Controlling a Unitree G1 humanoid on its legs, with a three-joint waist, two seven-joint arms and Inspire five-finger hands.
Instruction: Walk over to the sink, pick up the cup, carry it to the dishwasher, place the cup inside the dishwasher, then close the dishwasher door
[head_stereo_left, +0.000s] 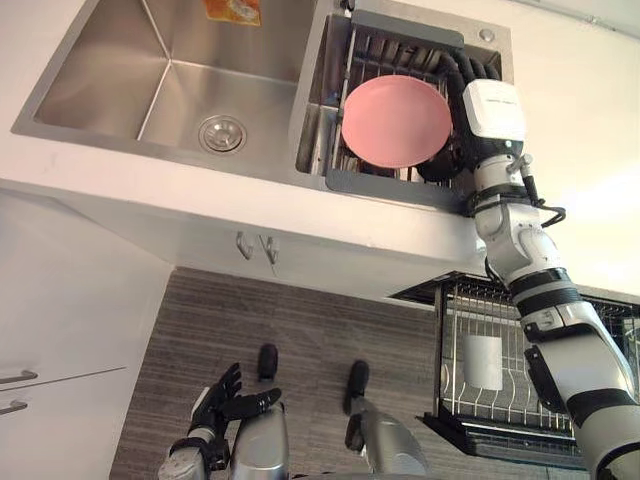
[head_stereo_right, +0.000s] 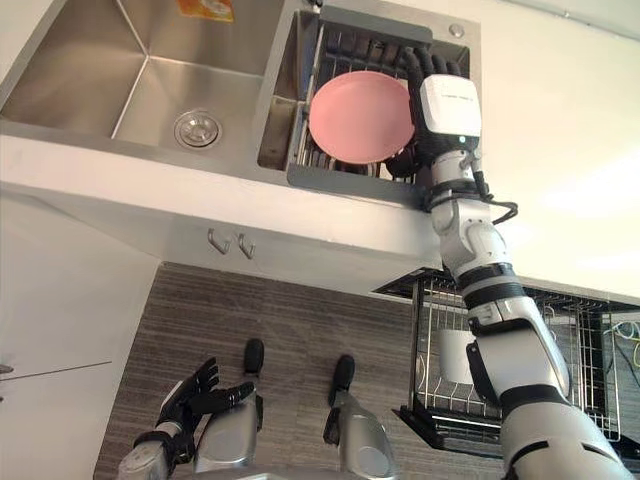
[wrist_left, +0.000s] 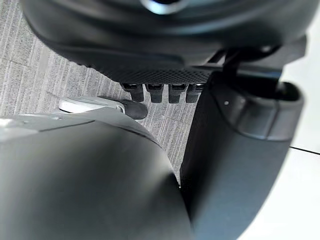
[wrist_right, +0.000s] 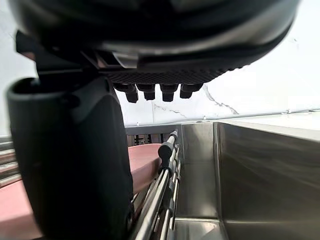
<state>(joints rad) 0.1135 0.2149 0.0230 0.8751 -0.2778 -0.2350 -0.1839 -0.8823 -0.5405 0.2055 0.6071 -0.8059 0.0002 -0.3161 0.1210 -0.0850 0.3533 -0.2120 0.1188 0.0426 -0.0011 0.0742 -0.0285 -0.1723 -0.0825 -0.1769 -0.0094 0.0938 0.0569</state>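
White cup (head_stereo_left: 483, 362) lower right in the dishwasher rack (head_stereo_left: 505, 412), well apart from the empty, straight-fingered right hand (head_stereo_left: 478, 72) upper right beside the pink plate (head_stereo_left: 396, 121)

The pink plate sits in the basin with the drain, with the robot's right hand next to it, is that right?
Not quite: the pink plate sits on the wire rack, to the right of the drain basin, as the left eye view shows. The right hand is indeed next to it.
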